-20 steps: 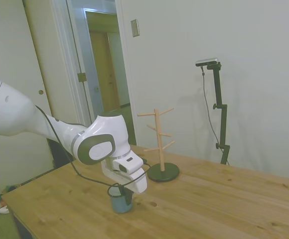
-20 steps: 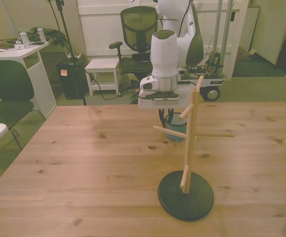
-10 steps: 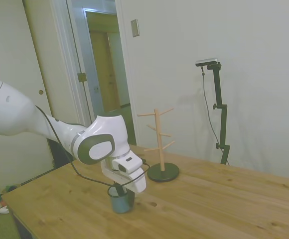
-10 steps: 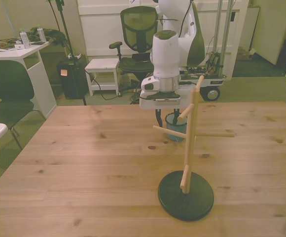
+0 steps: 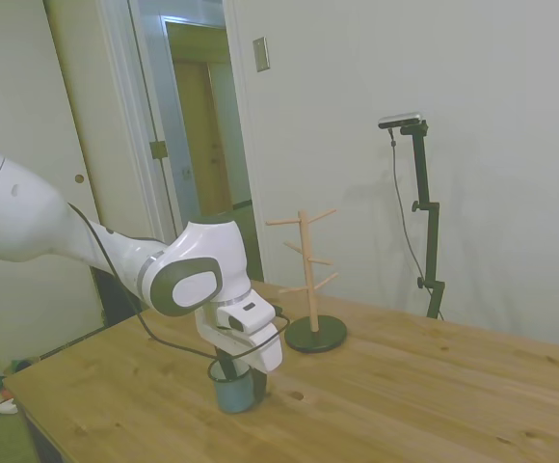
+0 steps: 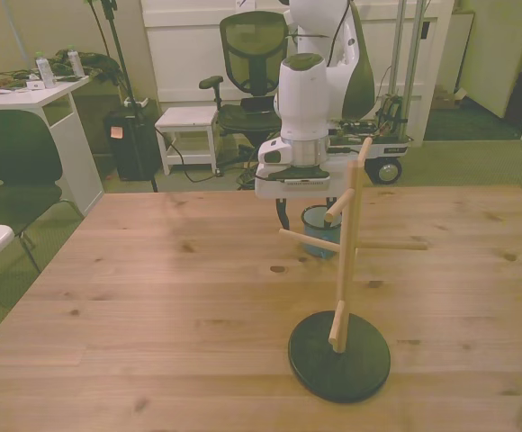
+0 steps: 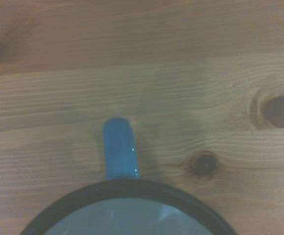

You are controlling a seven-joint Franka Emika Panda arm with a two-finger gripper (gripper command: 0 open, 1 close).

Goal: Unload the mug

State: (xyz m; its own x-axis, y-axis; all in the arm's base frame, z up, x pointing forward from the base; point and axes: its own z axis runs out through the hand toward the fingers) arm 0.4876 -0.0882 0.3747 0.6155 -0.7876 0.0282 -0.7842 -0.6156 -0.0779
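The light-blue mug (image 5: 231, 394) stands upright on the wooden table (image 5: 405, 405), close to the robot's edge. In the front view the mug (image 6: 319, 236) shows partly behind the pegs of the wooden peg stand (image 6: 345, 270). My gripper (image 5: 241, 376) hangs just over the mug's rim, open, with one dark finger on each side of the rim and neither pressing it. The wrist view looks straight down on the mug's dark rim (image 7: 127, 186) and its blue handle (image 7: 120, 152) lying over the table boards.
The peg stand's black round base (image 6: 339, 355) sits toward the table's near side in the front view, and its pegs carry nothing. Behind the table are an office chair (image 6: 252, 63), a white stool (image 6: 189, 121) and a white desk (image 6: 27, 99).
The fingers have spread apart and let go of the mug's rim. The hand has stayed at about the same height. The mug stays standing on the table.
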